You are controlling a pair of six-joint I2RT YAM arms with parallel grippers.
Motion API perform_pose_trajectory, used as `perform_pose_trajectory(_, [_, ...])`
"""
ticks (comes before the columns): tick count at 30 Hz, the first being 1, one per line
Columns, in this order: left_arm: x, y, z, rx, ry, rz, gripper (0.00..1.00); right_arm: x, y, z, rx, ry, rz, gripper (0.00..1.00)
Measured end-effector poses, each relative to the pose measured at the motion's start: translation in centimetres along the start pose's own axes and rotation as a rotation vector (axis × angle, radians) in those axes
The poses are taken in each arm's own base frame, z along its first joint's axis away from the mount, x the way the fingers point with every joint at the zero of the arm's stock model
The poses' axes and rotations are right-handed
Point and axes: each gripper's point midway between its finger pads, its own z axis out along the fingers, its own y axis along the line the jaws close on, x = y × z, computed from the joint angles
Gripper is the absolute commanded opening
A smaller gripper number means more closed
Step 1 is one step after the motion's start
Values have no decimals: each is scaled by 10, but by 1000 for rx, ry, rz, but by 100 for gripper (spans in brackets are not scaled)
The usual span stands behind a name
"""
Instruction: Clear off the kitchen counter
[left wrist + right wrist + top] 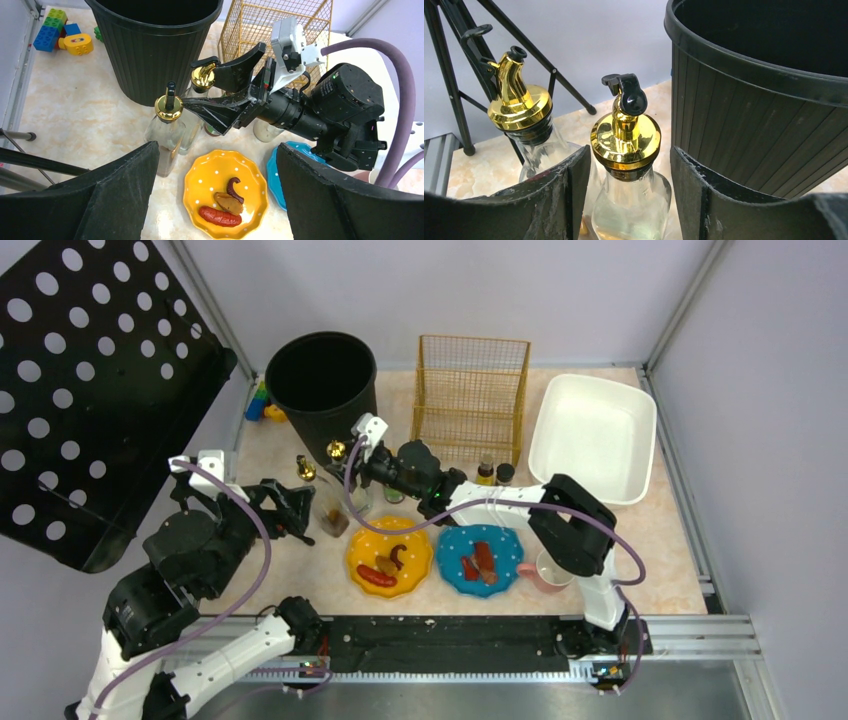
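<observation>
Top view: the surface (680,540) fills the frame between the rails. It carries a black bin (322,390) at the back, left of centre, and a yellow plate (390,558) near centre.

Left wrist view: the left claw (215,200) is wide open and empty to the left of the plate. The right claw (220,92) straddles a gold-capped bottle (202,77) just beside the bin.

Right wrist view: the bottle stands upright between the fingers (569,190), which are close on both sides. Cannot tell whether they grip the glass.

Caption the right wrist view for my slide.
Right gripper straddling a gold-capped glass bottle beside the black bin.
</observation>
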Motion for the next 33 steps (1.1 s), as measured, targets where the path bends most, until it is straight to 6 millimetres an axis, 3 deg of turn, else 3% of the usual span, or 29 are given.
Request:
perform_pose_trajectory(13, [-2, 3, -3, -6, -14, -2, 91, -2, -1, 11, -1, -35, -6, 24])
perform_pose_trajectory(17, [-2, 4, -3, -10, -14, -1, 91, -2, 1, 11, -4, -34, -3, 0])
perform_pose_trajectory(33, [-2, 6, -3, -16, -16, 6, 92, -2, 5, 11, -32, -30, -31, 0])
